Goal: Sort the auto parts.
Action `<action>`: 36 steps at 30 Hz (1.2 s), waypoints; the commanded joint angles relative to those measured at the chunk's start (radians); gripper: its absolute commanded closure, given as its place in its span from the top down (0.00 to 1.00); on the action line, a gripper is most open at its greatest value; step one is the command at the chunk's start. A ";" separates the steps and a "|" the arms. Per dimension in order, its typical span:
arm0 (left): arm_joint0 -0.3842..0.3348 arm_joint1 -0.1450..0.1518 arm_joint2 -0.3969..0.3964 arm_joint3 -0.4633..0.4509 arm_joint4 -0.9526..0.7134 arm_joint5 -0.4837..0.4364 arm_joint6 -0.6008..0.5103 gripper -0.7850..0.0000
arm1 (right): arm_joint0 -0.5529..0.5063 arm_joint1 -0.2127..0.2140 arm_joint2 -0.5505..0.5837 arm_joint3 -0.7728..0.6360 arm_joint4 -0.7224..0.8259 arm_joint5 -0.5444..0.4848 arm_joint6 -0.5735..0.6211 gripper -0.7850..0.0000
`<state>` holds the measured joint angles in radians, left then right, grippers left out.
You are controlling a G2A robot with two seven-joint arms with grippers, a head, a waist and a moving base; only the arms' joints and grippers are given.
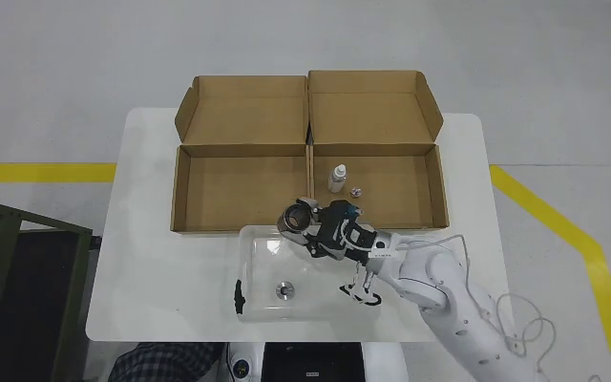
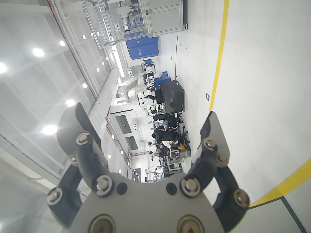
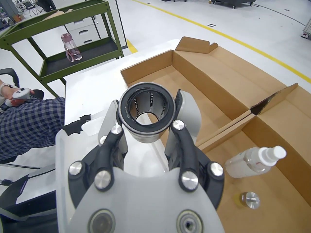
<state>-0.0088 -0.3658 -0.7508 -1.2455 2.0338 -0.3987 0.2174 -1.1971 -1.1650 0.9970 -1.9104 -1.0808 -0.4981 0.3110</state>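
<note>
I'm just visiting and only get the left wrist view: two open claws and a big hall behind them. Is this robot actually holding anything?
Observer: Yes. The right gripper is shut on a silver metal hollow cylinder with black end rings.
Operator: Where is it?
Observer: Above the near wall of the left brown cardboard box, close to where it meets the right brown cardboard box.
Operator: Anything in the boxes?
Observer: The right box holds a small clear plastic bottle with a white cap and a small round metal part.
</note>
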 commanded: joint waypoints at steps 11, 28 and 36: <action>0.000 0.000 0.000 0.000 0.000 0.000 0.000 1.00 | 0.281 -0.071 -0.158 0.197 0.004 0.136 0.084 0.00; 0.000 0.000 0.000 0.000 0.000 0.000 0.000 1.00 | 0.454 -0.149 -0.274 0.456 -0.038 0.240 0.155 0.00; 0.000 0.000 0.000 0.000 0.000 0.000 0.000 1.00 | 0.492 -0.179 -0.306 0.537 -0.046 0.241 0.174 0.00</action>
<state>-0.0088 -0.3658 -0.7508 -1.2455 2.0338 -0.3987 0.2174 -0.7103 -1.3400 0.6951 -1.3860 -1.1278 -0.2545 0.4826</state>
